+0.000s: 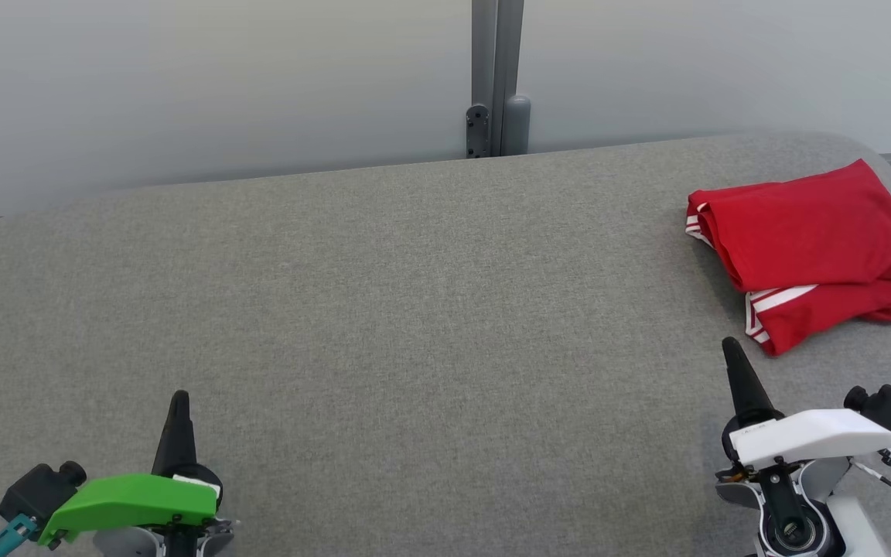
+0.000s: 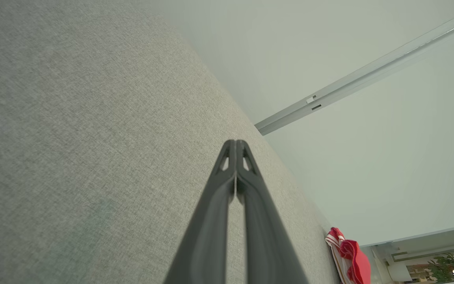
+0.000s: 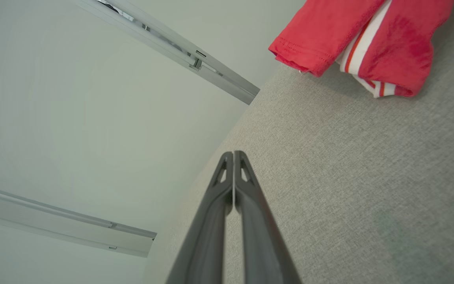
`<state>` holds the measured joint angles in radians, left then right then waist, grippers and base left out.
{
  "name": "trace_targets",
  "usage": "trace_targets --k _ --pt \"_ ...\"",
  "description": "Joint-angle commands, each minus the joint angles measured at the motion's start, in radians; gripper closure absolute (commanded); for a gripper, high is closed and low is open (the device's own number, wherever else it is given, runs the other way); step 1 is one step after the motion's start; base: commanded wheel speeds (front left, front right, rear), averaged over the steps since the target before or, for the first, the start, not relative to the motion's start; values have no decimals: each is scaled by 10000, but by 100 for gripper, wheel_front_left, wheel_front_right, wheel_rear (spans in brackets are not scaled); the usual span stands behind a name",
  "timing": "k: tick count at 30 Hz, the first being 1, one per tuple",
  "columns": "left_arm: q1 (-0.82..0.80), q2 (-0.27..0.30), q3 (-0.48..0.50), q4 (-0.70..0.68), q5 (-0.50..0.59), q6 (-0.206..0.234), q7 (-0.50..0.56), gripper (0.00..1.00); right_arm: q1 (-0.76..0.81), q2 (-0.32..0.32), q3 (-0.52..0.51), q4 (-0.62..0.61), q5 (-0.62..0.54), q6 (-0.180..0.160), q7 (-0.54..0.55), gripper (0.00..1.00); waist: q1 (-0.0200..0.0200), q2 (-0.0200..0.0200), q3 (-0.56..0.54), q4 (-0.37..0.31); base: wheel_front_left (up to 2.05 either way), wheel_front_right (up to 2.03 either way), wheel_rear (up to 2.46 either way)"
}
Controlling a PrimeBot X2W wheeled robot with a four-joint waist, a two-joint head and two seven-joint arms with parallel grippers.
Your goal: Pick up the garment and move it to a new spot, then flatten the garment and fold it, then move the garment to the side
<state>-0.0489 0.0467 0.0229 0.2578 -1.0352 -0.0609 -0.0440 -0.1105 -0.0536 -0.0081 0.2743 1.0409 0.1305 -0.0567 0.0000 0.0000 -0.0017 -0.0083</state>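
Note:
A red garment (image 1: pixel 809 251) with white stripes lies folded into a compact bundle at the far right of the grey fabric table (image 1: pixel 414 309). The same garment (image 3: pixel 361 35) lies in the upper right of the right wrist view, and the garment (image 2: pixel 349 256) shows small at the lower right of the left wrist view. My right gripper (image 1: pixel 730 344) is shut and empty, just in front of the bundle's near edge without touching it. My left gripper (image 1: pixel 179 396) is shut and empty at the near left, far from the garment. In the wrist views the fingertips of the left gripper (image 2: pixel 235 142) and of the right gripper (image 3: pixel 233 153) meet.
A pale wall with a grey vertical post (image 1: pixel 496 77) runs behind the table's far edge. The table's right edge lies close beside the garment. A potted plant (image 2: pixel 447 268) stands in the background of the left wrist view.

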Motion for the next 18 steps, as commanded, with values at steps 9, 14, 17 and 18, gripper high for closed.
trace_targets --k 9,14,17,18 --pt "-327 44 211 -132 -1119 -177 286 100 -59 -70 -196 -173 1115 3 305 100 0 0 6 11 0 0 0" --pt "-362 46 285 -134 -1586 -230 428 100 -49 -72 -276 -194 1596 3 446 100 0 0 10 17 0 0 0" --pt "-388 47 325 -136 -1875 -269 504 100 -43 -72 -318 -204 1860 3 518 100 0 0 11 20 0 0 0" --pt "-397 47 338 -137 -1976 -280 529 100 -41 -72 -335 -207 1952 3 554 100 0 0 12 22 0 0 0"
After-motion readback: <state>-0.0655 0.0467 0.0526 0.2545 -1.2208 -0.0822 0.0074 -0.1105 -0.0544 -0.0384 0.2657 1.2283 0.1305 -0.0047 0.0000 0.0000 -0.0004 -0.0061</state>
